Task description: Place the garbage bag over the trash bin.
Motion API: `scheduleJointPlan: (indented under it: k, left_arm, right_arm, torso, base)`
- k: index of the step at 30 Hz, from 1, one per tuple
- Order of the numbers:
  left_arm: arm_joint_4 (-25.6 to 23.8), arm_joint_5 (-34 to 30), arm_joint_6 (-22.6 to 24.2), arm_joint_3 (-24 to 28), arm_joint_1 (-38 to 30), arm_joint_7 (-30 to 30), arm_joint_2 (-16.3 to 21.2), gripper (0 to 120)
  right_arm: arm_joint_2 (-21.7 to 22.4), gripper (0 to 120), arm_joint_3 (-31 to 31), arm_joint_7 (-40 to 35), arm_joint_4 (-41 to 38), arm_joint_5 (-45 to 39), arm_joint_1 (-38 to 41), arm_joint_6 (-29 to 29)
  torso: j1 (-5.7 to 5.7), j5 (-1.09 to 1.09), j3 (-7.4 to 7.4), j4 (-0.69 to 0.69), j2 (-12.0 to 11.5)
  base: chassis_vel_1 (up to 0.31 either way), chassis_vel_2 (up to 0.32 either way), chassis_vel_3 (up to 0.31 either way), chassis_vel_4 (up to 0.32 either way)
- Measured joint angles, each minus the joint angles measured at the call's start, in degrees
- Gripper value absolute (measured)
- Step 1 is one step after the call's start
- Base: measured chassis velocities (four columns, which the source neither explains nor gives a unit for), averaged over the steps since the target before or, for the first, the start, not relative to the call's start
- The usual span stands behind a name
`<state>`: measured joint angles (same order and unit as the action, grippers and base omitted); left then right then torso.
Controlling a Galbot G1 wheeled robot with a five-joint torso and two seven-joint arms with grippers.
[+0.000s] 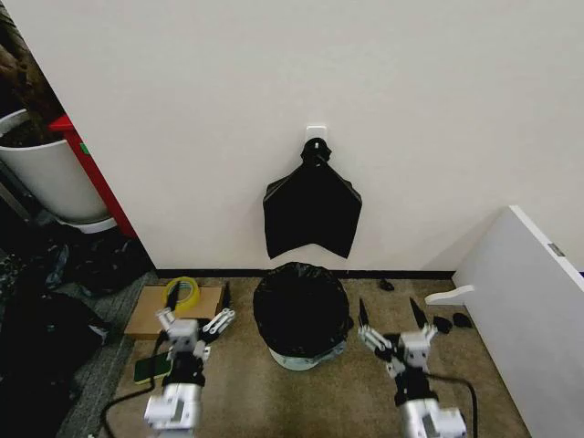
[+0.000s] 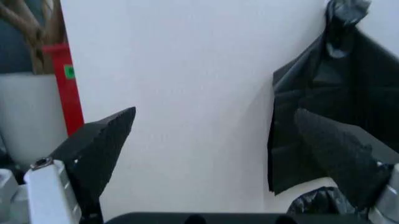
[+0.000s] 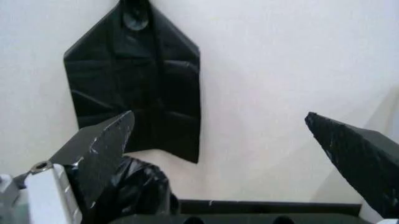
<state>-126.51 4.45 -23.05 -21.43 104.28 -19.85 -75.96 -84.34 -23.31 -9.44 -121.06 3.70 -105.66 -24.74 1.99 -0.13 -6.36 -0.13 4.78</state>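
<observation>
The bin (image 1: 302,358) stands on the floor (image 1: 301,401) against the wall (image 1: 274,91), centred in the head view. The bag (image 1: 301,310) covers it — black plastic drapes over the rim and lines the opening, wrinkled and glossy. A band of white bin wall shows below the bag's lower edge, at the base.

The left gripper (image 1: 194,324) hovers to the left of the bin, near it but not touching. Its jaws are spread wide and hold nothing. In the left wrist view the gripper (image 2: 212,140) shows two dark fingers (image 2: 100,144) well apart, with bare wall between them and a fold of the bag (image 2: 321,203) low by one fingertip.

The right gripper (image 1: 391,318) hovers to the right of the bin, likewise near and clear of it. Its jaws are also spread wide and empty. In the right wrist view the gripper (image 3: 218,128) frames the wall, with crinkled bag (image 3: 134,189) plastic just beside one finger (image 3: 103,144).

A flat black bundle (image 1: 312,212) hangs on the wall from a white hook plate (image 1: 316,132), directly above the bin and apart from it.

A cardboard sheet (image 1: 155,315) lies on the floor left of the bin, with a yellow tape roll (image 1: 181,292) on it. A white pot (image 1: 41,169) stands at far left, beside a red post (image 1: 91,173). A white panel (image 1: 534,292) stands at right.
</observation>
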Motion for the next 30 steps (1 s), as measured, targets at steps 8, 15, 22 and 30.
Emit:
scheduleJointPlan:
  k: [8,15,22,30]
  left_arm:
    - [-0.3,4.2,-1.6,-0.9,2.8,0.1,-0.8,100]
    - [-0.5,3.5,-1.6,-2.3,3.7,-0.1,-1.9,100]
    - [-0.8,3.9,-1.5,-1.1,5.3,-0.2,-1.8,100]
    - [-0.3,4.6,-2.0,-0.6,6.0,-0.1,-2.3,100]
  right_arm:
    - [0.3,100,-0.1,-0.8,-0.9,0.8,-1.6,-2.0]
    - [0.2,100,0.3,-1.0,-1.4,1.1,-2.0,-1.8]
    - [-0.2,100,0.3,-1.3,-1.5,0.4,-1.8,0.0]
    - [-0.3,100,0.4,-1.4,-2.1,0.2,-1.5,1.1]
  torso:
    - [0.00,-0.01,-0.01,-0.01,0.0]
    - [0.01,-0.01,-0.01,0.00,0.0]
    - [0.01,-0.01,-0.01,-0.01,0.0]
    - [0.01,-0.01,-0.01,0.00,0.0]
  base:
    - [0.000,0.000,0.000,0.000]
    - [0.000,0.000,0.000,0.000]
    - [0.000,0.000,0.000,0.000]
    - [0.000,0.000,0.000,0.000]
